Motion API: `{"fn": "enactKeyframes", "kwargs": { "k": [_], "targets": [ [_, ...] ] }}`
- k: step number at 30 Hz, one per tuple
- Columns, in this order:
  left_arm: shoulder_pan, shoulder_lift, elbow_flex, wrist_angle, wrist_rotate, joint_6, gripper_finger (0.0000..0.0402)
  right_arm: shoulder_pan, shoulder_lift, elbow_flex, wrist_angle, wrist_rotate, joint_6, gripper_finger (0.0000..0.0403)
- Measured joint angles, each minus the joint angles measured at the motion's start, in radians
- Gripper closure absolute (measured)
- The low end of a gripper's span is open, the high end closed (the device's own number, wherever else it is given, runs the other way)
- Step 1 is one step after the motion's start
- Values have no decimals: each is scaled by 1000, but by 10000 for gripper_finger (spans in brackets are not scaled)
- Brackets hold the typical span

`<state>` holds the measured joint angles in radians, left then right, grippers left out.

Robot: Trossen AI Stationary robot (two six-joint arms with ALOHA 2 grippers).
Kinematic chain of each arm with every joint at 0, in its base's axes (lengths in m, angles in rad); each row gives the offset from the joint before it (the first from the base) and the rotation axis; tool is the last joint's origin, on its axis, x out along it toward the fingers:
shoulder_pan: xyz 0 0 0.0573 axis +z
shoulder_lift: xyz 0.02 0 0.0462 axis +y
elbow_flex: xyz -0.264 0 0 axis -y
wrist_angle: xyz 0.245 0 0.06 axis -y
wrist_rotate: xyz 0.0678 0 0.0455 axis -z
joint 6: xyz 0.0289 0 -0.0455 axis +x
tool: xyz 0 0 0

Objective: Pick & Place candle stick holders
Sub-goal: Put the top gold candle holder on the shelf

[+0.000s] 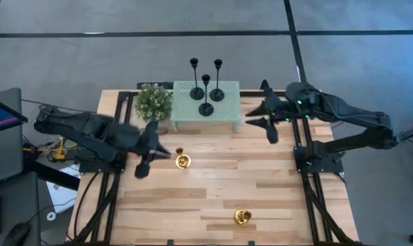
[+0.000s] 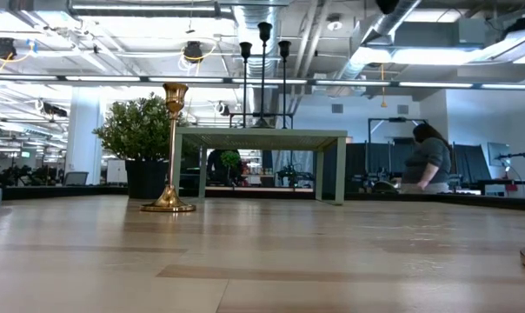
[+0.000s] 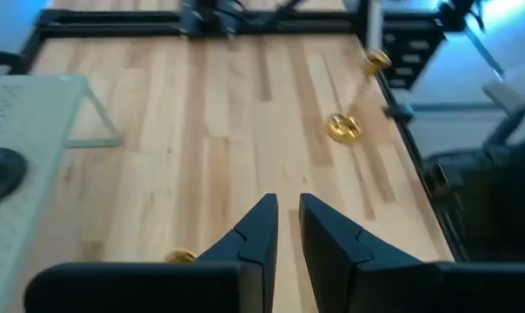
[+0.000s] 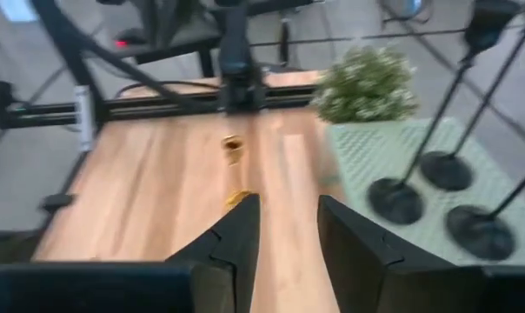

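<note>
- Pale wooden plank worktop (image 1: 213,198) fills the scene in a black frame, with grey floor around it and an open office with a person behind it in the low view.
- On the left, we see the left gripper (image 1: 146,152) hovering over the worktop beside a tall shiny gold candle stick holder on a round base (image 1: 182,161); its jaws are nearly together with a narrow gap and hold nothing.
- We judge this to be the pick step for the gold holders: none are on the stand and two wait on the worktop.
- Behind that arm sits a small green potted plant (image 1: 154,102), just beside a pale green perforated low stand (image 1: 186,117).
- On the stand, three matte black thin-stemmed candle stick holders with round flat bases (image 1: 206,108) stand upright, close together.
- Near the front edge, a second shiny gold candle stick holder (image 1: 243,217) stands alone, well apart from both arms.
- On the right, the right gripper (image 1: 267,115) hangs just beside the stand's end, its jaws spread and empty, pointing across toward the left.
- Next, we think, one arm must descend over a gold holder, straddle its stem, close, and carry it to the stand without knocking the black ones.
</note>
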<state>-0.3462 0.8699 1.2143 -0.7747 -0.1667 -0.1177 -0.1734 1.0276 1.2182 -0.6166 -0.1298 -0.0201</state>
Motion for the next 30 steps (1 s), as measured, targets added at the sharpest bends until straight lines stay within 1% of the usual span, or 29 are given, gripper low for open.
{"fn": "enactKeyframes", "kwargs": {
  "k": [3,6,9,12,15,17,21,24,30],
  "targets": [
    [-122,-29,-59,7,-93,-50,364,61,-33,0,-57,24,31,301],
    [-234,-50,-122,10,-129,-119,382,132,-47,-12,-80,103,45,307],
    [-326,-53,-173,21,-165,-151,396,185,-49,-31,-86,178,48,311],
    [-388,-53,-200,40,-268,-183,396,219,-48,-53,-80,242,61,315],
    [-418,-53,-223,38,-357,-238,396,237,-44,-81,-78,301,96,318],
    [-427,-53,-241,41,-372,-297,397,241,-33,-92,-75,321,115,319],
    [-427,-43,-287,45,-346,-382,393,238,-3,-98,-74,326,123,322],
    [-427,-31,-314,51,-320,-385,389,236,22,-98,-75,326,118,322],
    [-427,11,-328,70,-315,-385,388,217,80,-98,-72,323,118,322]
  ]
}}
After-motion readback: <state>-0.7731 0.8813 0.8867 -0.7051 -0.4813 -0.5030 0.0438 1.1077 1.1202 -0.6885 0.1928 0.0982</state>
